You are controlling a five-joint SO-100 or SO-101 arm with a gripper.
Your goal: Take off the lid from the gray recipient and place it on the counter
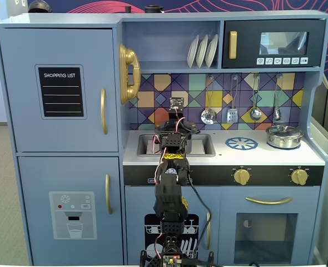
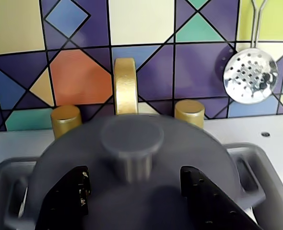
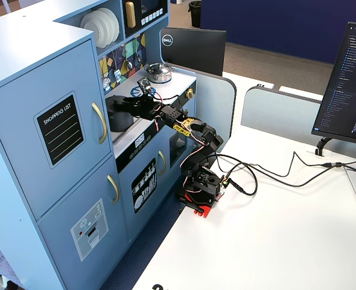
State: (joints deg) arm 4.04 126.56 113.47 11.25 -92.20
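The counter runs white along the toy kitchen, with the sink cut into its left part and the blue burner mark to the right of it in that fixed view. Beyond the mark stands the silver pot, which is not mine to touch.

My arm reaches up from the table and over the sink. The gray pot sits in the sink, and the lid is still on it, closing it flush as far as I can tell.

In the wrist view my claw is open, with one dark finger on each side of the knob and neither touching it. The knob is blurred but looks centred between them.

So I judge I am at the grasp, with the lid not yet lifted. Next I should close on the knob, pull straight up clear of the gold tap behind, then carry the lid right toward bare counter near the burner mark.
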